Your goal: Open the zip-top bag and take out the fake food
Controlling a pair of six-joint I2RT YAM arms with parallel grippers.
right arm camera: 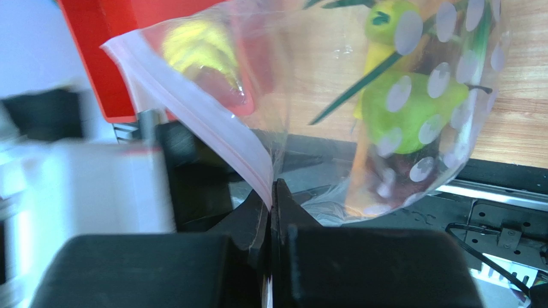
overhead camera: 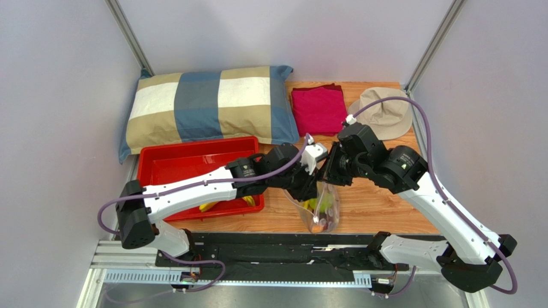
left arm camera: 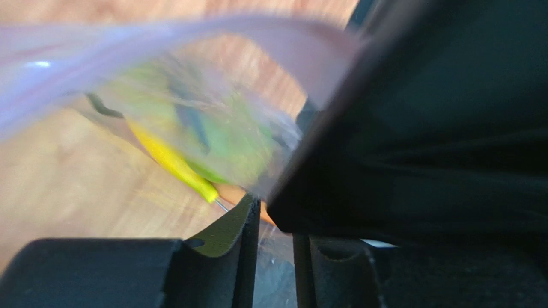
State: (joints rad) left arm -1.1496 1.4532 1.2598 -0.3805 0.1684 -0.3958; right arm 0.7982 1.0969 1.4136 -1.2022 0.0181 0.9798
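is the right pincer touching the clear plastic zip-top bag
Touching. The right wrist view shows the right pincer shut on the pink-edged clear plastic zip-top bag.

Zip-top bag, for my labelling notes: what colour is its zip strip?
Pale pink zip strip, clearest in the right wrist view.

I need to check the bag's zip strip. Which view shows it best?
Right wrist: the strip runs sharp into the shut right claw. Left wrist shows only a blurred pale band; in the top view I cannot make it out.
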